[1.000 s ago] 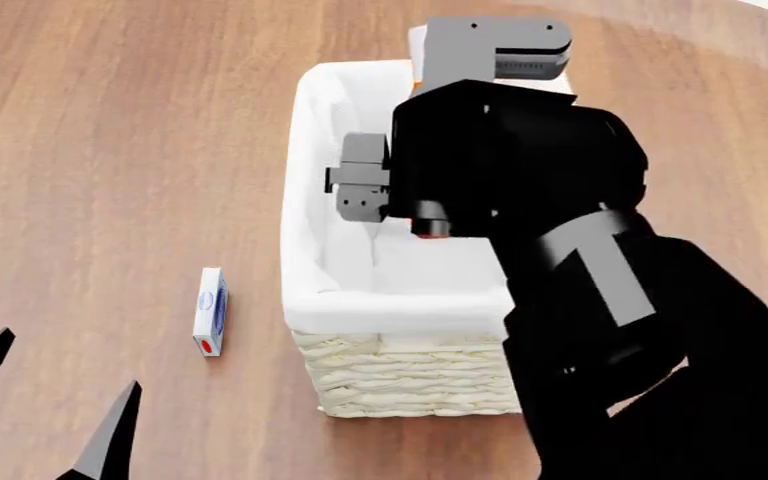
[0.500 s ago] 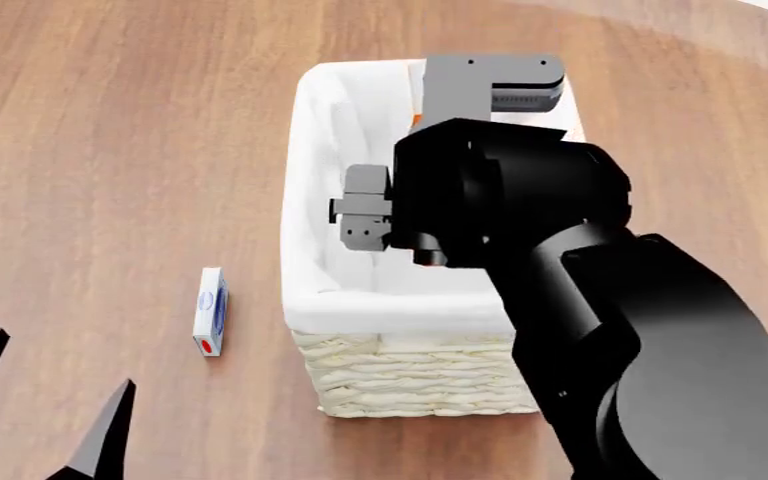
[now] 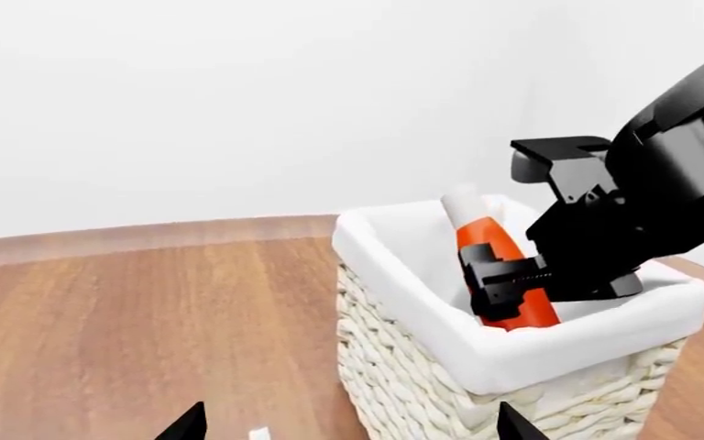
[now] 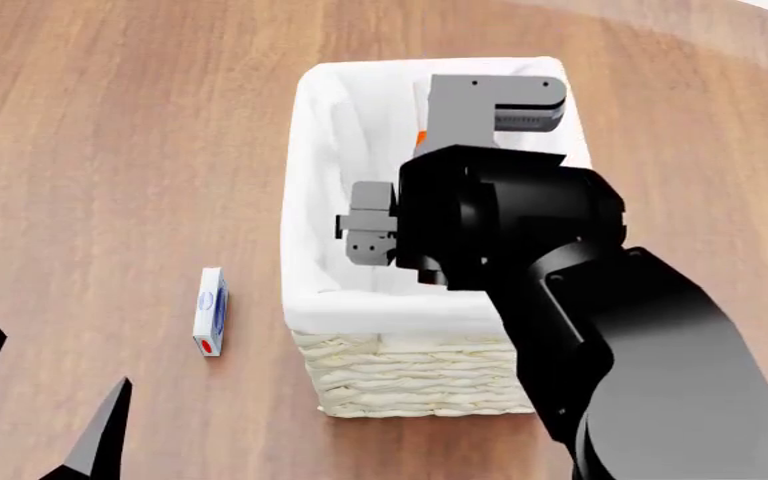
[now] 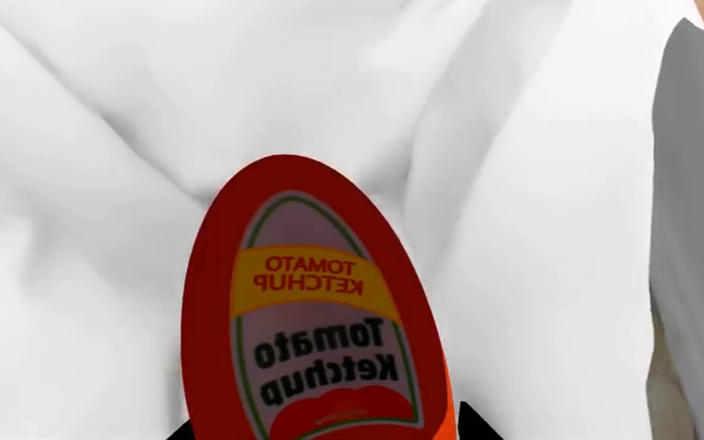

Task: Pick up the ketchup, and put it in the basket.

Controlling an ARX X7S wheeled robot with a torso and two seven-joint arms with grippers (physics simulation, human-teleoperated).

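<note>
While the release is not yet made, entries run from the basket outward.
Basket [image 4: 307, 200]: cream wicker with white liner, standing on the wooden table [image 4: 117, 150] — the landmark for every entry below.
Ketchup [image 3: 499, 275]: inside the basket, below its rim, tilted with the white cap uppermost; lowered there for depositing, by my judgement.
Right gripper [image 3: 517, 284]: inside the basket, clamped on the ketchup's body — grip kept so the bottle does not drop early.
Left gripper [image 4: 37, 420]: to the left of the basket, well apart; tips spread, idle.
Small white box [image 4: 211, 311]: flat on the table beside the basket.
</note>
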